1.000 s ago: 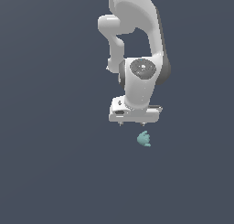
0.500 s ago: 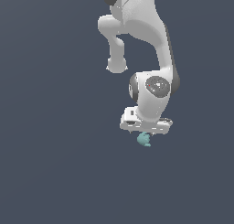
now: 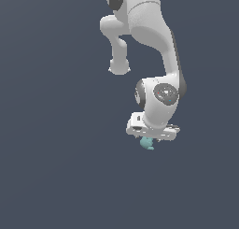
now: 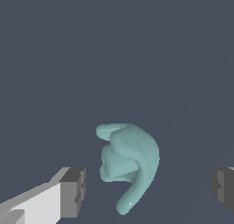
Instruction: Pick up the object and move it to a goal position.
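Between spread pincer fingers: teal object, untouched, long axis crosswise to finger line.

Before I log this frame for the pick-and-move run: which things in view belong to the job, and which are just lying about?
Belongs to the job:
- teal object, lying between the open fingers
- hand, fingers apart on either side of it, not touching

Just lying about:
- nothing else shows; only the plain dark grey ground

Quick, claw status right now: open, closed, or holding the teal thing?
Claw: open, holding nothing. The teal object sits between the two fingers with a gap on each side.
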`<state>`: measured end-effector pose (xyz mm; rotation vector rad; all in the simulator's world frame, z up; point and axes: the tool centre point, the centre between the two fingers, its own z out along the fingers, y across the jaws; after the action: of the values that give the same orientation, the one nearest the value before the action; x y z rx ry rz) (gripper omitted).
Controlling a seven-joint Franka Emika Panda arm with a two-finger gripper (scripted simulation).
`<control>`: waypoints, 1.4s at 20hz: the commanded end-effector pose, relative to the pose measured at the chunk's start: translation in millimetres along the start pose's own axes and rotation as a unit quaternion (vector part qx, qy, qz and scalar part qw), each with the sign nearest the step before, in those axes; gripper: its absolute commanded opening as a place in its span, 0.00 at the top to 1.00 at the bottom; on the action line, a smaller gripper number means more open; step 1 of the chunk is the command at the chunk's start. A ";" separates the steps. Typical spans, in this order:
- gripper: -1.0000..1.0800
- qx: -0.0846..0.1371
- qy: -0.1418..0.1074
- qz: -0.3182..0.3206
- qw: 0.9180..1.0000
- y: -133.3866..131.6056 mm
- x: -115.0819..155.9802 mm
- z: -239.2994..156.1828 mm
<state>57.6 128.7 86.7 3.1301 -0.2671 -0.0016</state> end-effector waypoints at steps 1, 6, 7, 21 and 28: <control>0.04 0.000 0.000 0.000 1.000 0.2 0.2 1.3; 0.04 0.000 0.000 0.001 1.000 0.2 -0.1 18.7; 0.04 0.000 0.000 0.001 1.000 0.2 -0.2 24.4; 1.00 0.000 0.001 0.002 1.000 -0.3 0.9 50.3; 1.00 0.000 0.001 0.002 1.000 -0.8 1.0 49.9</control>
<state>58.4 129.0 36.4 3.1296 -0.2741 -0.0001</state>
